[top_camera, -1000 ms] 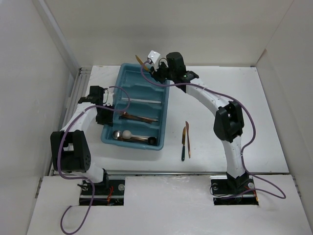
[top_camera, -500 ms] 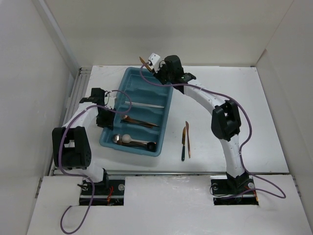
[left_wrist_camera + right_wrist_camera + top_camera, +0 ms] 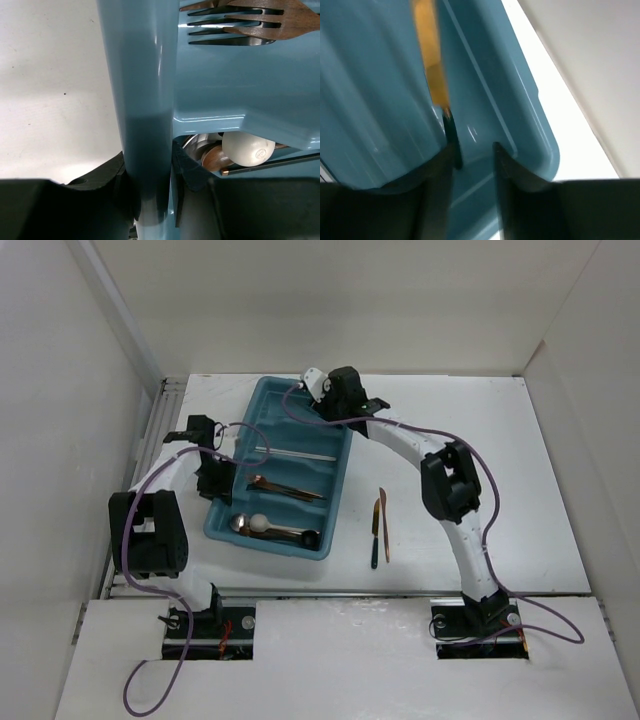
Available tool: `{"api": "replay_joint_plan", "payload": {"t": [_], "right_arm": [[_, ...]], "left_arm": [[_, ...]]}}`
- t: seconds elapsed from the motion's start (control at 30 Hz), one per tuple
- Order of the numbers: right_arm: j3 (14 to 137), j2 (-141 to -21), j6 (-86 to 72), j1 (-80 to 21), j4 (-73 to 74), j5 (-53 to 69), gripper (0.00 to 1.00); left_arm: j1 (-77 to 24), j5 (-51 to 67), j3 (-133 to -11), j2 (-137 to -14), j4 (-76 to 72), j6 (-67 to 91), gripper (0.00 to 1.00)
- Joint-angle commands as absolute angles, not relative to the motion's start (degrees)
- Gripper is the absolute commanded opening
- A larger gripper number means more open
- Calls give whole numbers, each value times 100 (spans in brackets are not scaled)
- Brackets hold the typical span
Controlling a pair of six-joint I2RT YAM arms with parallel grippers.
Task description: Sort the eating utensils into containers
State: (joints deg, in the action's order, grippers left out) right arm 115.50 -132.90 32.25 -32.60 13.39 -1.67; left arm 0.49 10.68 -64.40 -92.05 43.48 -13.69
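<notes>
The teal tray (image 3: 300, 428) lies left of centre with its long containers side by side. My left gripper (image 3: 149, 170) is shut on the tray's left wall (image 3: 145, 100), one finger on each side. Copper and dark forks (image 3: 240, 25) lie in one compartment, and a white spoon (image 3: 248, 148) over a copper one lies in the nearest. My right gripper (image 3: 474, 150) hangs open over the tray's far end (image 3: 530, 115). A gold-bladed, black-handled utensil (image 3: 432, 65) leans against its left finger only. Two copper utensils (image 3: 380, 525) lie on the table right of the tray.
White walls enclose the table on three sides. A silver utensil (image 3: 295, 452) lies in a middle compartment. The right arm's purple cable (image 3: 420, 430) loops above the table beside the tray. Bare white tabletop (image 3: 500, 470) stretches right of the loose utensils.
My right gripper moved down over the tray's far end and opened, letting go of the gold utensil. The left gripper kept its hold on the tray wall.
</notes>
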Motion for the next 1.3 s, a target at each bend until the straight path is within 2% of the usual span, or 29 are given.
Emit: {"api": "replay_joint_plan", "payload": {"t": [0.0, 0.1, 0.3, 0.4, 0.53, 0.63, 0.67, 0.7, 0.8, 1.03, 1.13, 1.27], "right_arm": [[11681, -13149, 3445, -3445, 1107, -193, 50], [11628, -13078, 3445, -3559, 1107, -324, 71], [11514, -12069, 2234, -3560, 1510, -1510, 75], [10979, -11243, 1271, -3560, 2335, -1573, 83], [10373, -10574, -129, -3560, 4224, -1223, 84], [9346, -10179, -1255, -3560, 5167, -907, 76], [8690, -10047, -1422, -3560, 5220, -592, 73], [8370, -9907, -1537, -3560, 5142, -441, 65], [7501, -9300, -1748, -3630, 5019, -571, 59], [5971, -8588, -1898, -3489, 4020, 192, 54], [5652, -8587, -1959, -3559, 3938, 473, 49], [5117, -8403, -2179, -3683, 3509, 370, 47]], "left_arm": [[62, 861, -6819, -9149, 4869, -1564, 0], [62, 923, -7022, -9202, 4922, -1564, 0], [185, 1833, -7699, -9597, 5062, -986, 0], [237, 2039, -7699, -9668, 5002, -599, 0], [237, 2240, -7551, -9852, 4869, -273, 0], [237, 2312, -7331, -10072, 4668, -45, 0], [237, 2312, -7260, -10072, 4667, 8, 0], [237, 2312, -7173, -10124, 4597, 9, 0], [237, 2206, -6795, -9950, 4457, 333, 0], [237, 1890, -6171, -9308, 4035, 527, 0], [316, 1714, -6117, -8992, 3973, 606, 0], [396, 1767, -5977, -8877, 3911, 606, 0]]}}
